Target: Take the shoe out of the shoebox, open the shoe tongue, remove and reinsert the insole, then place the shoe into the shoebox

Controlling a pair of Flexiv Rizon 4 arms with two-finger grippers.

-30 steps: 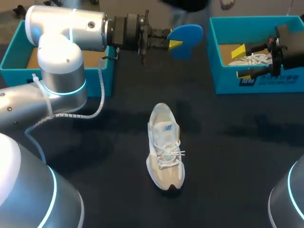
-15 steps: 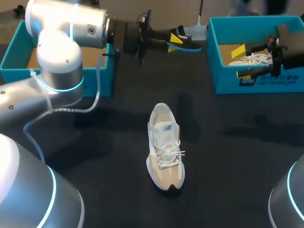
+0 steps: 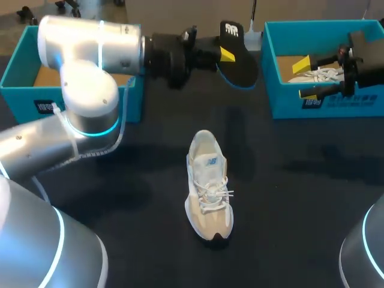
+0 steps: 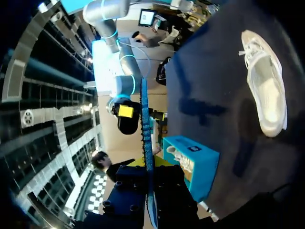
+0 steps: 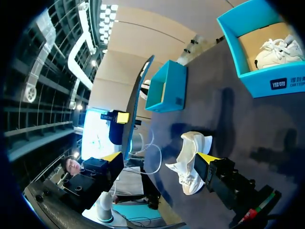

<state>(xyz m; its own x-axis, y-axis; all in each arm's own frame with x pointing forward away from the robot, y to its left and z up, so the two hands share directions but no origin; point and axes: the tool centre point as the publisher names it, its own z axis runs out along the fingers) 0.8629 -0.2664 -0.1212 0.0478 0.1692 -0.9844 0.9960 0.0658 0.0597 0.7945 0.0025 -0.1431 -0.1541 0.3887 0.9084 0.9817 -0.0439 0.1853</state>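
- The left shoebox [image 3: 18, 69] sits at the far left of the table [image 3: 300, 198], with my view of it partly blocked by the left arm.
- The left gripper [image 3: 229, 55] is pinched on the insole [image 3: 241, 65]. It holds it by 1 long edge, in the air at the far middle of the table between the 2 boxes. The wrist view shows the insole edge-on between the fingers.
- The shoe [image 3: 209, 187] lies alone in the middle of the table. Its long axis runs near to far, with the dark toe at the near end and the open collar at the far end.
- So the collar lies nearer than the insole and slightly to its left. I judge that the insole must come down and toward the near side, turned to line up with the shoe's axis, then enter through the collar.
- The right shoebox [image 3: 276, 72] stands at the far right with a second shoe [image 3: 317, 75] inside.
- The right gripper [image 3: 306, 78] hangs over that box's near wall, fingers spread wide and empty. The left arm is the 1 placed for the reinsertion.
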